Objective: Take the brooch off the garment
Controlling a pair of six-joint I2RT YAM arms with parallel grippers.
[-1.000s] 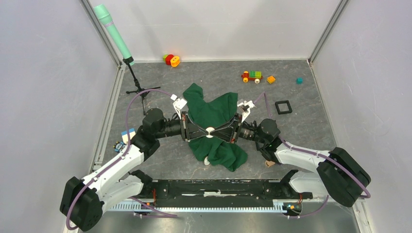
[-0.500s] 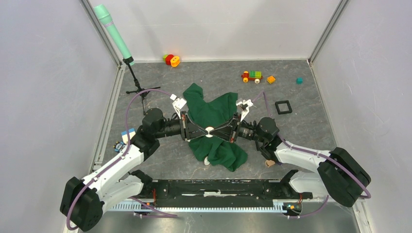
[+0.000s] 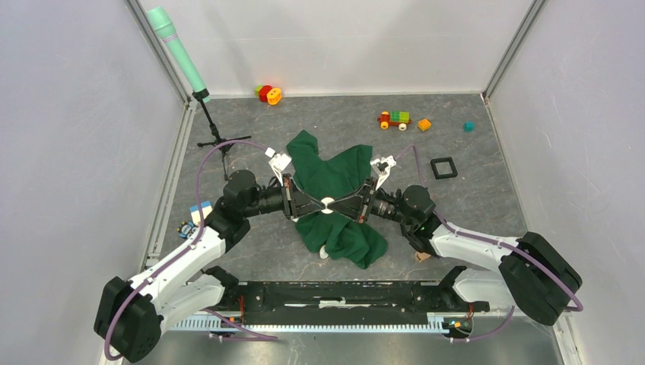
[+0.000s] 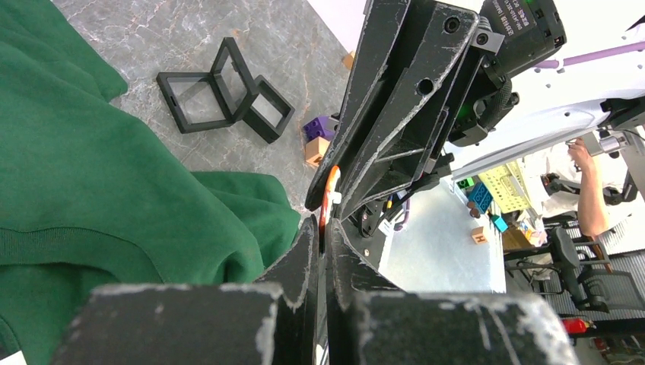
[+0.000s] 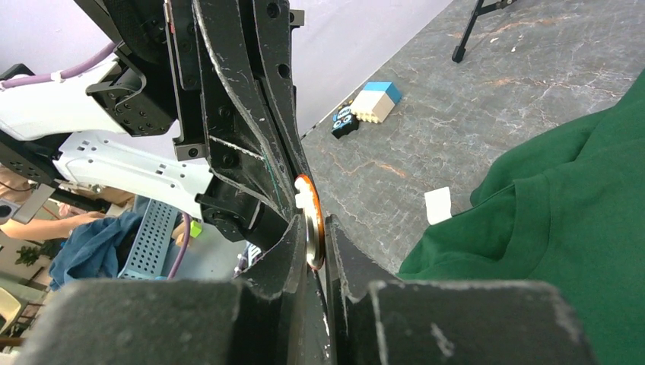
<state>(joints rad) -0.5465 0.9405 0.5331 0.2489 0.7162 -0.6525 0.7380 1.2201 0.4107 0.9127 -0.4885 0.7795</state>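
Observation:
The garment (image 3: 335,201) is a dark green sweatshirt crumpled at the middle of the table. Above it, both arms meet tip to tip at the brooch (image 3: 327,204), a tiny white round piece. My left gripper (image 3: 322,204) comes in from the left and is shut on its thin edge. My right gripper (image 3: 333,204) comes in from the right, its jaws closed against the same disc. The right wrist view shows the brooch (image 5: 310,222) edge-on, silver with an orange rim, at my right gripper (image 5: 315,225). In the left wrist view the brooch (image 4: 326,199) sits between my left gripper's fingertips, with green cloth (image 4: 91,175) to the left.
A black square frame (image 3: 443,167) lies right of the garment. A toy train (image 3: 394,119), an orange block (image 3: 424,125) and a teal block (image 3: 468,126) sit at the back right. A tripod stand (image 3: 215,138) is at the back left, small blocks (image 3: 199,212) by the left arm.
My right gripper's jaws have narrowed onto the brooch and the right wrist has edged slightly left. The left gripper has stayed shut in place.

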